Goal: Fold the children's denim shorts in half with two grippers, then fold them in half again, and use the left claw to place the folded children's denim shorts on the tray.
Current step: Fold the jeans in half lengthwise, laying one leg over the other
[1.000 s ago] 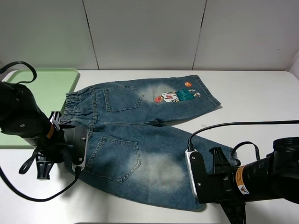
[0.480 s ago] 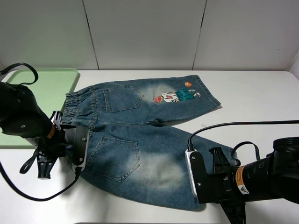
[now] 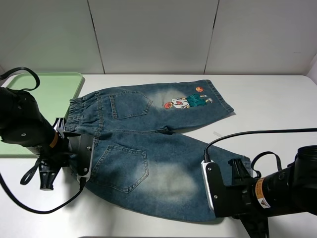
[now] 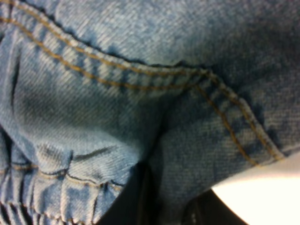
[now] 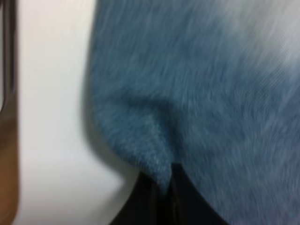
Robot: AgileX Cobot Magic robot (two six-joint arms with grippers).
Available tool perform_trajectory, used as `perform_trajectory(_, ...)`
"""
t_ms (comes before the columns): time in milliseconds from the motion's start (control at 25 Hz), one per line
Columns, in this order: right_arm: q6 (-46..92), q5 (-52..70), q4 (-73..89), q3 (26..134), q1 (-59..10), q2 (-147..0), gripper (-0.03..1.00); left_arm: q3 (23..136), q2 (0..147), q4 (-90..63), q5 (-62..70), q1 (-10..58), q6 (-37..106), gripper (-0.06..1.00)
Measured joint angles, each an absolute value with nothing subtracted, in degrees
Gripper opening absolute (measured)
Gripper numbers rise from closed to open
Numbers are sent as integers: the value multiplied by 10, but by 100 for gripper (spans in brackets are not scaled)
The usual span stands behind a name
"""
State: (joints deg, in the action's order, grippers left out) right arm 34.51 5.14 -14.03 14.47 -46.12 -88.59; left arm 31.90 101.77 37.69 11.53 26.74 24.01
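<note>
The children's denim shorts [image 3: 148, 134] lie spread flat on the white table, waistband to the left and the cartoon patch [image 3: 187, 102] on the far leg. My left gripper [image 3: 83, 161] is shut on the near corner of the elastic waistband; the left wrist view shows denim [image 4: 140, 93] pinched in the dark jaws [image 4: 145, 192]. My right gripper [image 3: 208, 191], with the white panel, is shut on the near leg's hem; the right wrist view shows the cloth edge [image 5: 211, 93] pinched at the gripper [image 5: 166, 187]. The pale green tray [image 3: 49, 87] sits at the far left, beyond the left arm.
A white wall with panel seams stands behind the table. Black cables loop from both arms: one [image 3: 29, 203] on the table at the near left, one [image 3: 257, 132] over the table by the right arm. Bare white table [image 3: 272, 99] lies right of the shorts.
My right gripper has shifted slightly to the right, drawing the near leg's hem with it. The left gripper holds the same spot on the waistband.
</note>
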Motion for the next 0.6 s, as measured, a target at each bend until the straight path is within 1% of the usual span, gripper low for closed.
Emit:
perform_trajectory(160,317,82,-138,144,-461,-846,-2,314,993,375,118,267,235,8)
perform_trajectory(600,241,171,-136,143,-461,-733,-2,313,870,371,193,267,231,7)
